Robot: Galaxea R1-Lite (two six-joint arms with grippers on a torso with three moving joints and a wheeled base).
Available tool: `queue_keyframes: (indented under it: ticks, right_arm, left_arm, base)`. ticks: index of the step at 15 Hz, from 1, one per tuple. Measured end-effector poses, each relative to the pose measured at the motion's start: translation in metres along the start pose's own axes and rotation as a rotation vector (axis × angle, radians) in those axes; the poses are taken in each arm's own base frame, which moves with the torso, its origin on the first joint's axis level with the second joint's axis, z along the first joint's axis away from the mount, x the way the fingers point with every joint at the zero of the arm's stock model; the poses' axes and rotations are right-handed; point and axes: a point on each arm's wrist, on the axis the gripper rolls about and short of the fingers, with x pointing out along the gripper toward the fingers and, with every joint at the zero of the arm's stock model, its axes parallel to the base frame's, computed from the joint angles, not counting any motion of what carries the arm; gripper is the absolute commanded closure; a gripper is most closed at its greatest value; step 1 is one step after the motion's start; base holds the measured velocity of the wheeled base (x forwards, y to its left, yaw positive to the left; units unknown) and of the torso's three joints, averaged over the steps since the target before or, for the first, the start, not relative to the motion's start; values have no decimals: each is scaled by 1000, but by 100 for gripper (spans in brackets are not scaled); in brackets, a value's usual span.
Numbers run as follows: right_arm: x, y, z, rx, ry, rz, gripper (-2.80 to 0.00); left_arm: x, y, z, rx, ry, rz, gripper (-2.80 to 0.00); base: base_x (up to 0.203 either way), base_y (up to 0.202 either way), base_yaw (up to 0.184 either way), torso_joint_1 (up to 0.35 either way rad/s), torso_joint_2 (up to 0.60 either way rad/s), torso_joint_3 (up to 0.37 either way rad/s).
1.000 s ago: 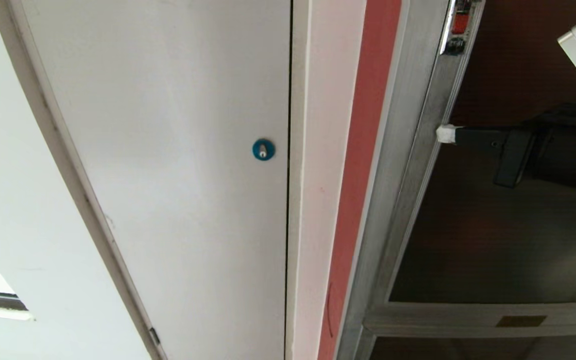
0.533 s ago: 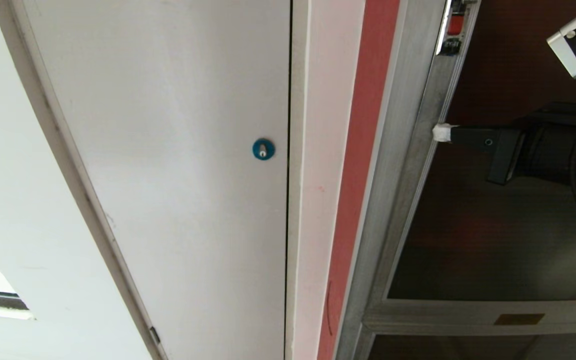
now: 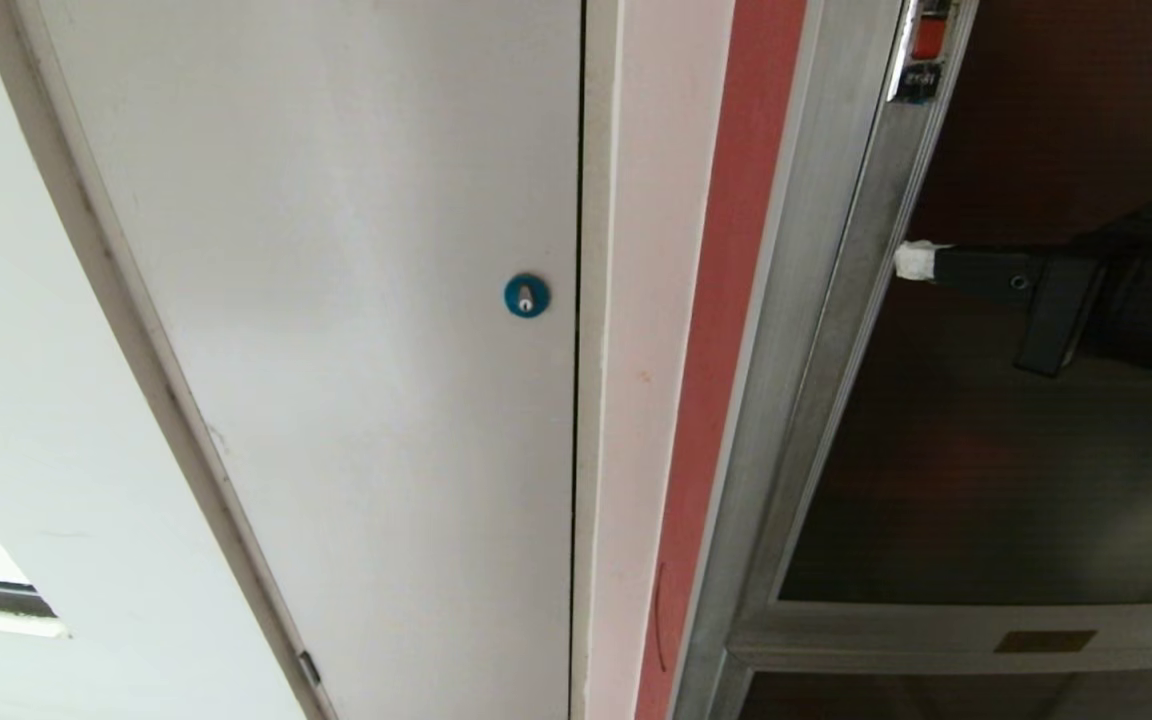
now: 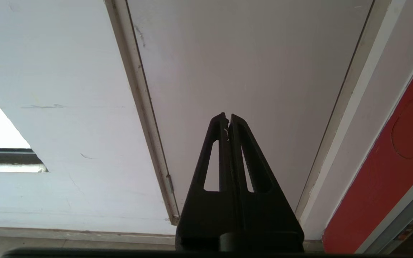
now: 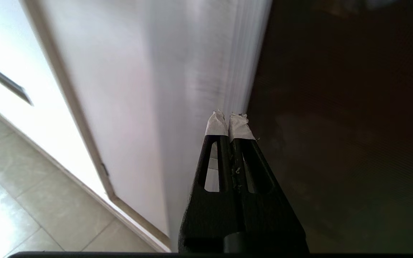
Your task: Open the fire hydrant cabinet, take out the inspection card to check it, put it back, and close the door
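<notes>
The fire hydrant cabinet [image 3: 726, 300] shows its red side and silver frame right of centre in the head view. Its door [image 3: 986, 450] is dark tinted glass in a silver frame, with a small red latch [image 3: 926, 42] at the top. My right gripper [image 3: 914, 261] reaches in from the right, shut and holding nothing, its white-taped tips on the door's silver edge. In the right wrist view the same gripper [image 5: 229, 122] sits where frame meets glass. My left gripper [image 4: 228, 118] is parked low, shut and empty, pointing at the white door. The inspection card is out of view.
A plain white door [image 3: 356, 300] with a round blue lock [image 3: 526, 296] fills the left and middle. Below the cabinet door a silver crossbar carries a small orange label [image 3: 1044, 640] above a lower dark panel. Pale floor tiles [image 5: 20, 200] show beneath.
My right gripper's tips and the door's silver edge drifted slightly left, then back right, together. The left arm has not moved.
</notes>
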Motion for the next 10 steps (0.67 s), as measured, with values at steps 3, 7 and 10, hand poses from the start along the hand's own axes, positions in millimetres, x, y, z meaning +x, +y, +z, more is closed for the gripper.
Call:
queue_keyframes:
  ticks: [3, 7, 10]
  right_arm:
    - [-16, 4, 9, -7, -49, 11, 0]
    - [-36, 6, 36, -16, -157, 6, 0]
    - [-47, 6, 64, -30, -255, 2, 0]
  left_arm:
    - [0, 0, 0, 0, 0, 0, 0]
    - [0, 0, 0, 0, 0, -1, 0]
    - [0, 0, 0, 0, 0, 0, 0]
  base:
    - [0, 0, 0, 0, 0, 0]
    - [0, 0, 0, 0, 0, 0]
    - [0, 0, 0, 0, 0, 0]
